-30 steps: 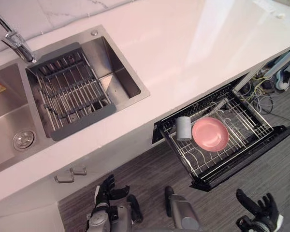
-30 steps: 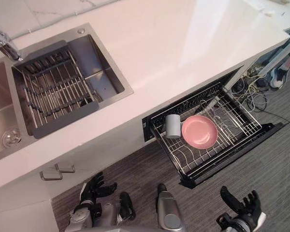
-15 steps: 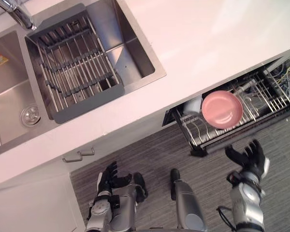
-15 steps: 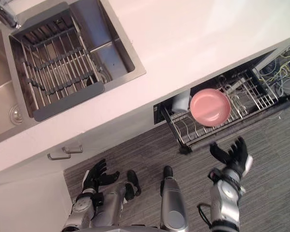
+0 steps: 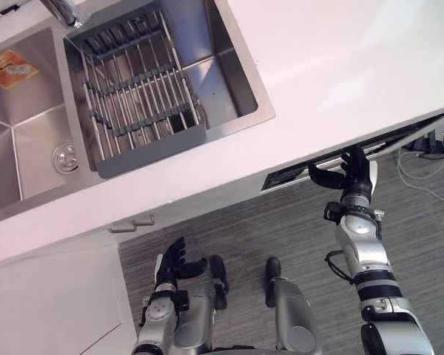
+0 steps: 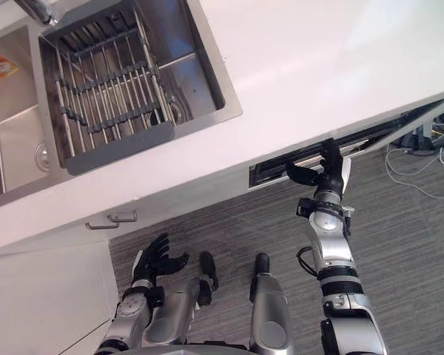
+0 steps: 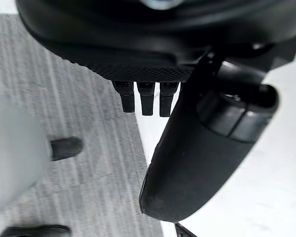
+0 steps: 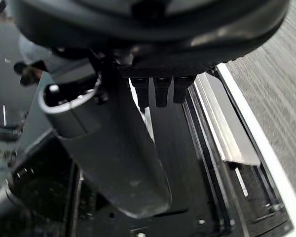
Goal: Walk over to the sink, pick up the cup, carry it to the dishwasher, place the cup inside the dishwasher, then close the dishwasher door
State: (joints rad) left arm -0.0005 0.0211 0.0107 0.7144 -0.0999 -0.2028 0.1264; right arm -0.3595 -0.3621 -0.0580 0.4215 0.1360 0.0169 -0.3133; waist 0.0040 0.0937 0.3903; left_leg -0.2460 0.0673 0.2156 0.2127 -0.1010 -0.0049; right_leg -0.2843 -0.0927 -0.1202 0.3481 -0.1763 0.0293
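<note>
since a second ago the dishwasher (image 5: 288,175) has slid almost shut under the table's (image 5: 355,59) front edge, leaving a dark slit. the right robot hand (image 5: 353,171) has come up to its front, fingers straight and pressing, gripping nothing. the cup, last seen in the open dishwasher, is judged to be inside. the left robot hand (image 5: 174,260) hangs slack and empty above the floor (image 5: 281,229). fingertips could get nipped in the slit, or a weak push could leave the door unlatched. the table is glossy white, with a steel sink (image 5: 260,111) toward its left end; the floor is grey planking.
</note>
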